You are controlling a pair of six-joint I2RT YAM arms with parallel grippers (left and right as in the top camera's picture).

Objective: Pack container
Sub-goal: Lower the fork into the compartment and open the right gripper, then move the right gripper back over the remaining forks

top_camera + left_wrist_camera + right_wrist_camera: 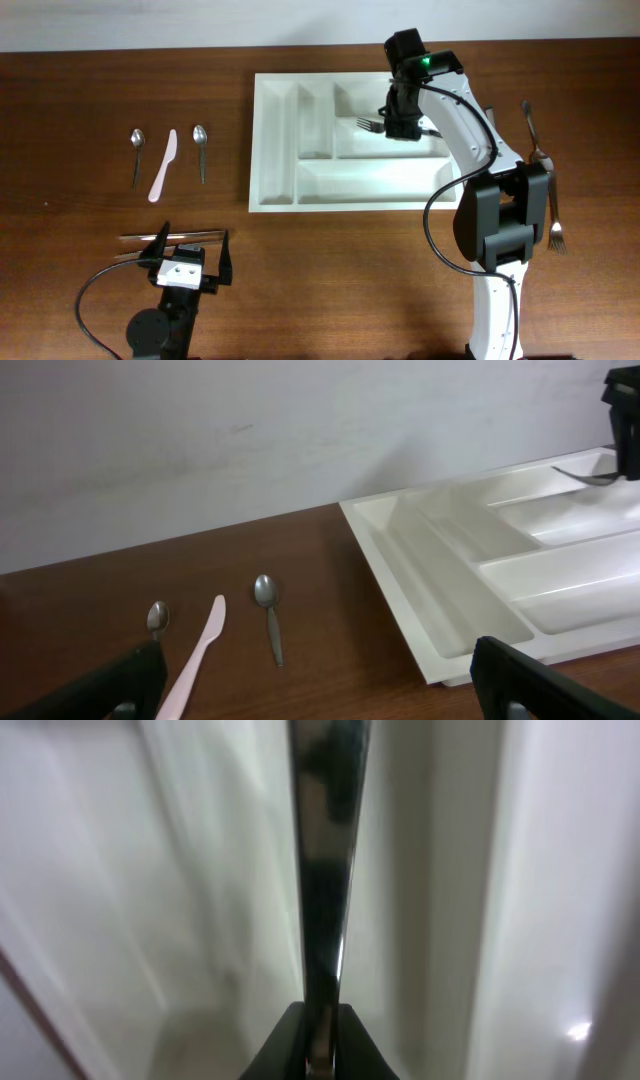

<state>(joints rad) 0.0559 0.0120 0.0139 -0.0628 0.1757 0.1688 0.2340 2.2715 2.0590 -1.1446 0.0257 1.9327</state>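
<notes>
The container [275, 150], a white cutlery tray, lies at the back middle of the table; its left end shows in the left wrist view [400, 550]. My right gripper [403, 128] hangs over its upper right compartment, shut on a metal fork [368, 124] whose tines point left. In the right wrist view the fork's handle [325, 870] runs up from between the closed jaws [320, 1040], with white tray walls behind it. My left gripper [190, 250] stands open near the front left with nothing between its fingers [100, 690].
Left of the tray lie two small spoons [137, 140] [200, 135] and a pink plastic knife [165, 165] between them. Long metal utensils [140, 240] lie under the left gripper. More utensils [540, 150] [556, 235] lie right of the right arm.
</notes>
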